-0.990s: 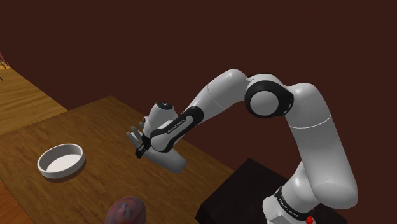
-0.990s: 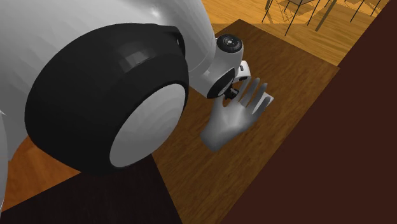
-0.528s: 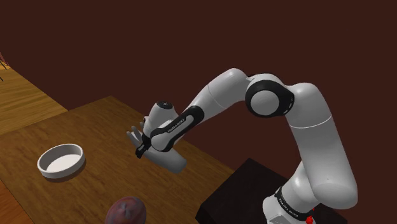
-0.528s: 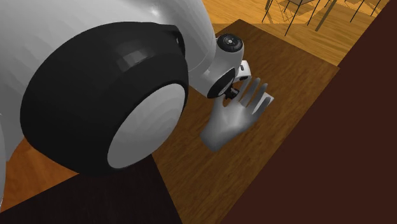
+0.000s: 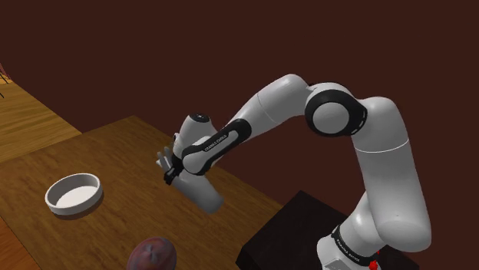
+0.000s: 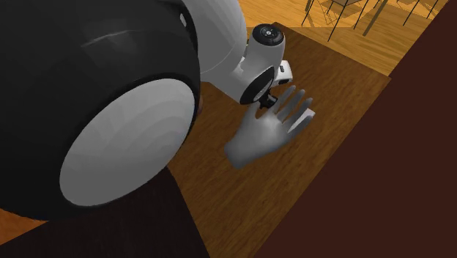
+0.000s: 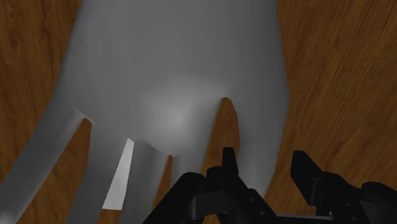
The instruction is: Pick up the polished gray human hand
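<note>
The white bowl (image 5: pixel 67 210) sits on the wooden table (image 5: pixel 115 149), and I place everything else from it. To the bowl's right in the shoulder view, a little higher in that picture and well apart from it, is the gray hand (image 5: pixel 199 192). It is smooth and plain gray, with its digits spread toward the bowl and its wrist end turned away. I cannot tell whether it rests on the tabletop or hangs just over it.

The black gripper (image 5: pixel 168 173) is at the end of the gray hand nearer the bowl. From there the white arm (image 5: pixel 269 103) arches away from the bowl to the black stand (image 5: pixel 295 226), far off at the shoulder view's lower right.

In the wrist view the gripper (image 7: pixel 262 159) has its 2 fingers (image 7: pixel 226 168) narrowly apart, with 1 outer digit of the gray hand (image 7: pixel 178 83) running between them. 1 finger lies against that digit's edge; beside the other a thin strip of the table (image 7: pixel 343 76) shows.

In the second exterior view the arm's big joint (image 6: pixel 110 110) looms in front. Past it the gray hand (image 6: pixel 264 138) spreads over the table (image 6: pixel 337 80), with the gripper (image 6: pixel 265 102) at its edge by the outermost digit.

A dark reddish rounded thing (image 5: pixel 152 255) lies on the table below and to the right of the bowl in the shoulder view. A dark brown wall (image 5: pixel 153 46) stands behind.
</note>
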